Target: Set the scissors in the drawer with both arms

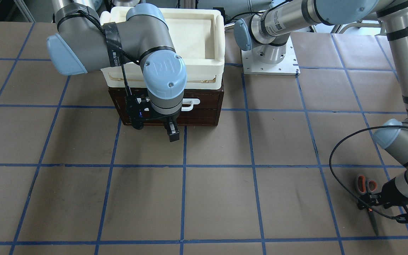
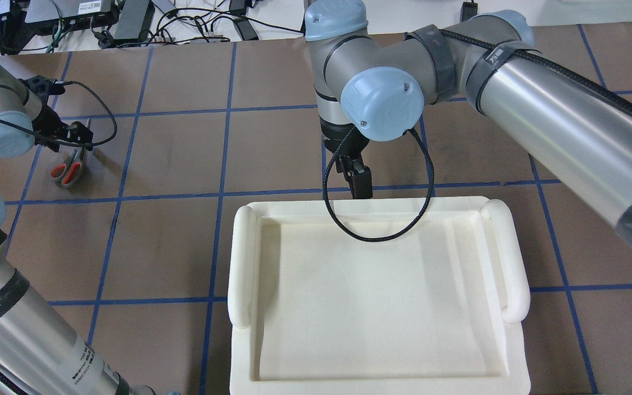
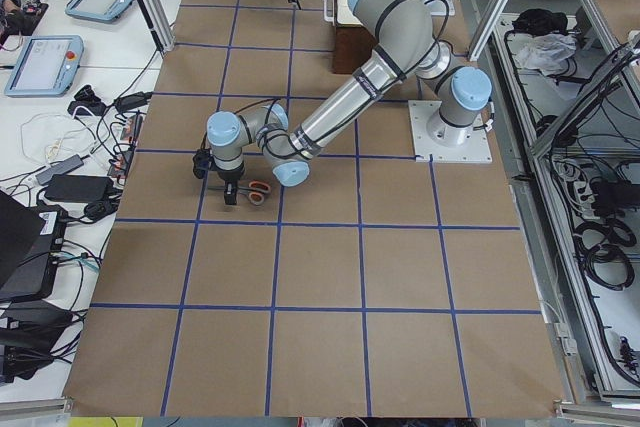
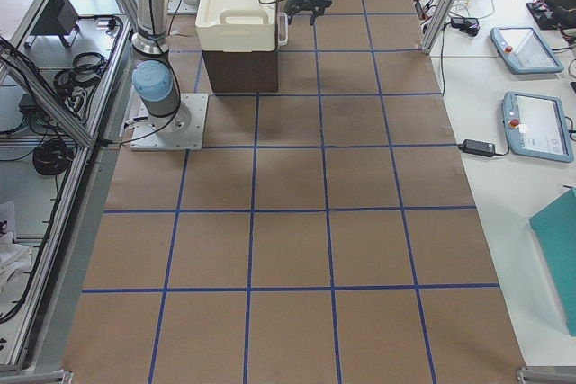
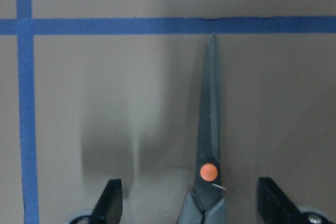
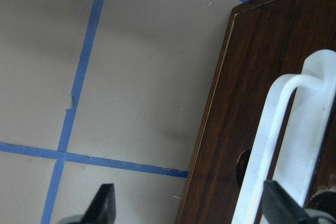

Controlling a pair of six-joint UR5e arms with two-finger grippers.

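Scissors (image 1: 361, 184) with grey, orange-lined loops lie flat on the brown paper worktop (image 1: 218, 198), far out on the robot's left side, beneath the left wrist. Left wrist view: left fingers (image 5: 111, 200) spread wide, straddling the slim dark blades. Right wrist view: right fingers (image 6: 105, 205) spread wide before the glossy dark-wood drawer (image 6: 252, 103) and its white bar handle (image 6: 315, 129).

Tabletop (image 1: 218, 205): brown sheet covering, divided into squares by blue tape lines (image 1: 183, 198); faint scuff marks; lighting even, shadows soft. Aluminium frame posts (image 3: 500, 7) stand at the tabletop edges. White side bench (image 4: 468, 96) carries two teach pendants (image 4: 538, 125) and a power brick (image 4: 477, 146). Same bench also holds adaptors and loose cables (image 3: 70, 162). Cable bundles (image 3: 600, 237) lie outside the frame.
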